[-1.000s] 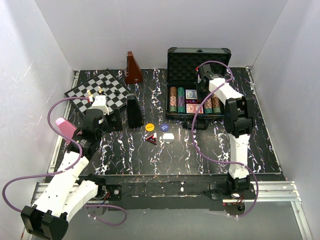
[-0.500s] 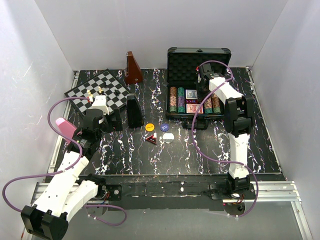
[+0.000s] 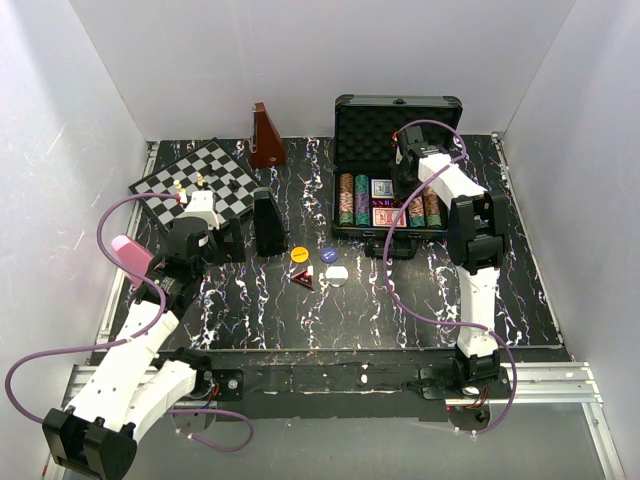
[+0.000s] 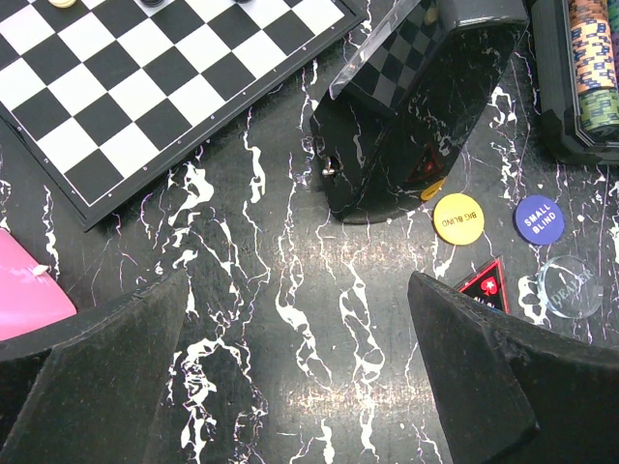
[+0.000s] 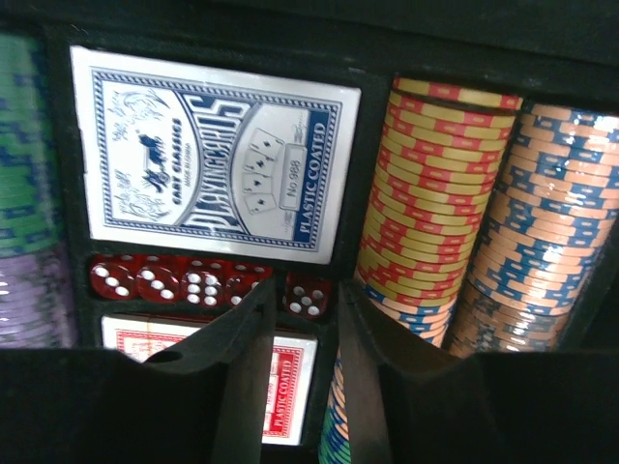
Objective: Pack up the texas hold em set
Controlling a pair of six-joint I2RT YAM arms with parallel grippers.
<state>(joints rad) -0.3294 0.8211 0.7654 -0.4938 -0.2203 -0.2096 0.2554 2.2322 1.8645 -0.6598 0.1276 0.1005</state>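
A: Where is the open black hard case with foam lining (image 3: 372,128) sitting?
B: Against the far edge of the black marbled desk (image 3: 300,320), right of centre, lid standing upright. Its striped poker chip rows (image 3: 352,198) are lying at both ends of the tray. A blue card deck (image 5: 213,155) and a red card deck (image 5: 288,379) are lying between them, with small red dice (image 5: 179,280) lining up in the slot between the decks.
A: And the right gripper (image 5: 305,290)?
B: Hanging inside the case over the dice slot. Jaws are standing a little apart, straddling the end die, not visibly pressing it.
A: And the left gripper (image 4: 300,290)?
B: Hovering high over the desk's left half, fingers spreading wide, gripping nothing.
A: What is lying outside the case?
B: A yellow round button (image 4: 457,217), a blue round button (image 4: 539,217) and a clear round dealer button (image 4: 569,287) are lying mid-desk, near the case's front. A red-and-black triangular piece (image 4: 486,285) is lying just beside the clear one.
A: Others?
B: A black-and-white chessboard (image 4: 145,87) is sitting at the far left corner, a brown pyramid-shaped object (image 3: 264,140) at the far edge, a glossy black pyramid-shaped object (image 4: 426,116) just beside the yellow button.
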